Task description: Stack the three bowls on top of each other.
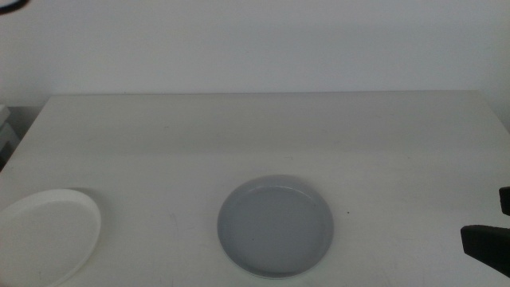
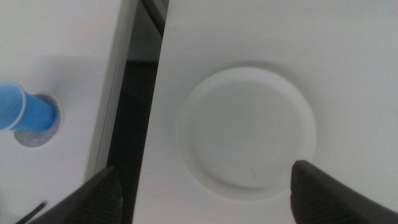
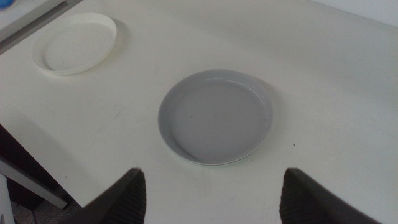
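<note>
White bowl (image 1: 48, 235) cut off — grey bowl (image 1: 276, 226) whole.

A plain robot test bench, more lab than home: a bare white worktop (image 1: 263, 135) against a blank white wall (image 1: 255, 40), and a second white surface (image 2: 56, 74) alongside, where a blue cup (image 2: 25, 112) stands on its own.

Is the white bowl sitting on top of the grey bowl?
No, in the middle view the white bowl sits alone near the table's left edge, apart from the grey bowl in the middle.
</note>
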